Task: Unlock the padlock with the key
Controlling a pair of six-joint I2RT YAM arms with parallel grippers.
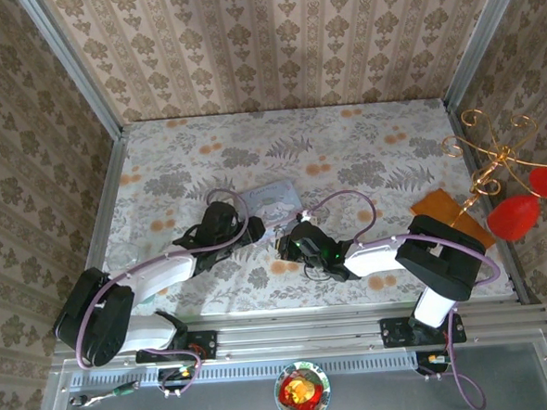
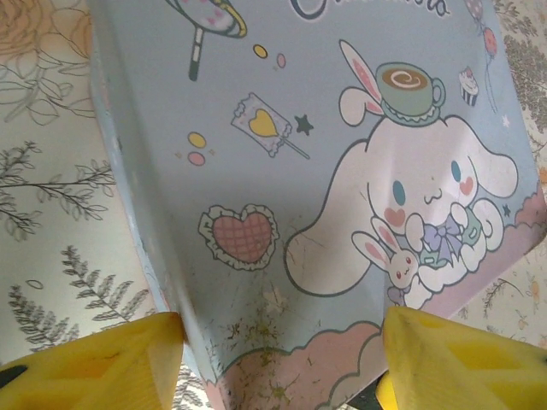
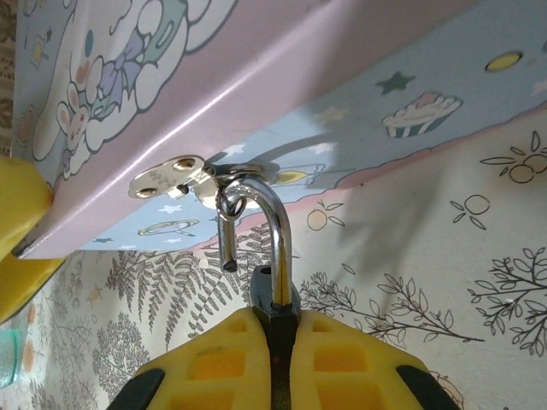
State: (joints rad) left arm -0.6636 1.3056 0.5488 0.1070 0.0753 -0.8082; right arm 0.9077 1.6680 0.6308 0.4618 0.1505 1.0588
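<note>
Padlock [image 3: 275, 301], one shackle end free, hangs from the hasp [image 3: 171, 178] of the pale blue tin [image 3: 256, 77]. The right gripper [image 3: 275, 350] pinches its body. The left gripper [image 2: 282, 367] straddles the tin's corner; whether it clamps cannot be told.

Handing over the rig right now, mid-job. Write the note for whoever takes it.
Left gripper: fingers on either side of the tin's end, seemingly clamping it.
Right gripper: shut on the padlock body.
The padlock hangs at the tin's hasp, with the shackle threaded through its ring.
Done: the shackle's short leg is out of the body, so the lock looks open.
To do: swing the shackle clear of the ring, probably with the tin held steady.
</note>
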